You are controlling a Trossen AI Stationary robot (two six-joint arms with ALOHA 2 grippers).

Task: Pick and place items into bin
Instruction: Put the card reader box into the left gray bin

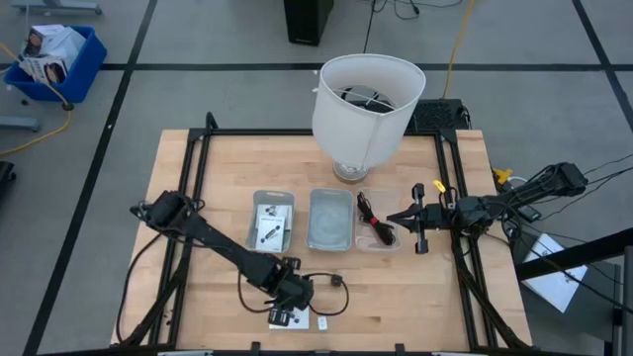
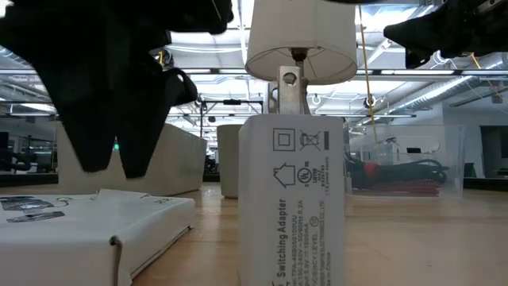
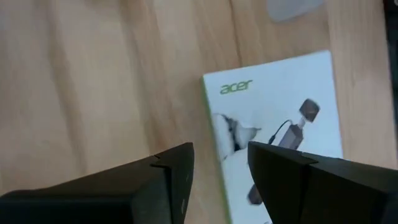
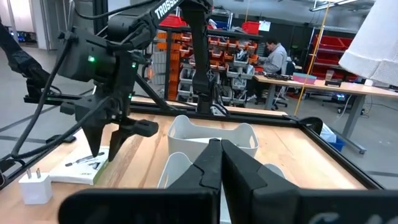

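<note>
A white square "acer" packet [image 3: 273,118] lies flat on the wood near the table's near edge [image 1: 300,320]. My left gripper [image 3: 221,168] hovers just above it, open, a finger over either side of its one edge [image 1: 285,309]; in the low view its fingertips [image 2: 111,163] stand clear of the packet [image 2: 79,230]. A white switching adapter [image 2: 290,199] stands beside the packet [image 1: 322,321]. My left arm's own black cable [image 1: 336,283] loops in the air near it. My right gripper [image 4: 217,163] is shut and waits in the air by the right bin [image 1: 406,218].
Three clear bins sit mid-table: the left one [image 1: 259,198] holds a white packet [image 1: 271,220], the middle one [image 1: 329,194], the right one [image 1: 379,245] with black and red cables [image 1: 374,220]. The big white lampshade [image 1: 366,99] stands behind them. A person sits far off [image 4: 277,56].
</note>
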